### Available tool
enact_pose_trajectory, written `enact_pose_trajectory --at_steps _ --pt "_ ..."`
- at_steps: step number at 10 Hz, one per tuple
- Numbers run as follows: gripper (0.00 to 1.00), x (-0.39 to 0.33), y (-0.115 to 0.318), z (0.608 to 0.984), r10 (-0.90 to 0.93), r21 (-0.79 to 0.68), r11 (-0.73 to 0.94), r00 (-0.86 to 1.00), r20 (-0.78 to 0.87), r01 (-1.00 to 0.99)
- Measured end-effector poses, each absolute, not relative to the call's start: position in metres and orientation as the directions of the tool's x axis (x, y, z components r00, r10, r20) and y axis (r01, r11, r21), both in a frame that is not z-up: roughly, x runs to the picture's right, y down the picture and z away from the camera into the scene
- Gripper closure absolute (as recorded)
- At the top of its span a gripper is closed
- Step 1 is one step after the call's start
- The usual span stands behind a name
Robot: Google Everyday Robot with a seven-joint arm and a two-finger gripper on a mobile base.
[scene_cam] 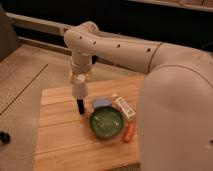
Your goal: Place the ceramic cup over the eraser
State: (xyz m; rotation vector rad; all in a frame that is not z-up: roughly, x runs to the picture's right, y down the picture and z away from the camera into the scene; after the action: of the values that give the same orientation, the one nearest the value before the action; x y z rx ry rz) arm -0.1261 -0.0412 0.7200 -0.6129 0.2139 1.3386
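- The gripper (80,80) is seen over the left part of the wooden table (60,135), clenched on the white cup (79,91).
- The cup is held right above the black eraser (81,106), which is stood upright on the table.
- Contact between cup and eraser cannot be told.
- A green bowl (106,123), a blue block (101,103) and a white box (124,107) are placed just to the right.
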Motion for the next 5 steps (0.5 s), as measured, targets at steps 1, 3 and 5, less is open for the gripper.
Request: enact_pose_trajectory --at_steps 1,3,5 --pt "1.00 -0.129 -0.038 0.722 0.839 -0.301 0.094 0.238 -0.490 -0.949" --pt "1.00 -0.133 -0.031 0.728 0.826 -0.316 0.088 0.247 -0.507 -0.945" --pt "1.00 -0.135 -0.022 0.736 0.813 -0.322 0.090 0.256 -0.523 -0.943"
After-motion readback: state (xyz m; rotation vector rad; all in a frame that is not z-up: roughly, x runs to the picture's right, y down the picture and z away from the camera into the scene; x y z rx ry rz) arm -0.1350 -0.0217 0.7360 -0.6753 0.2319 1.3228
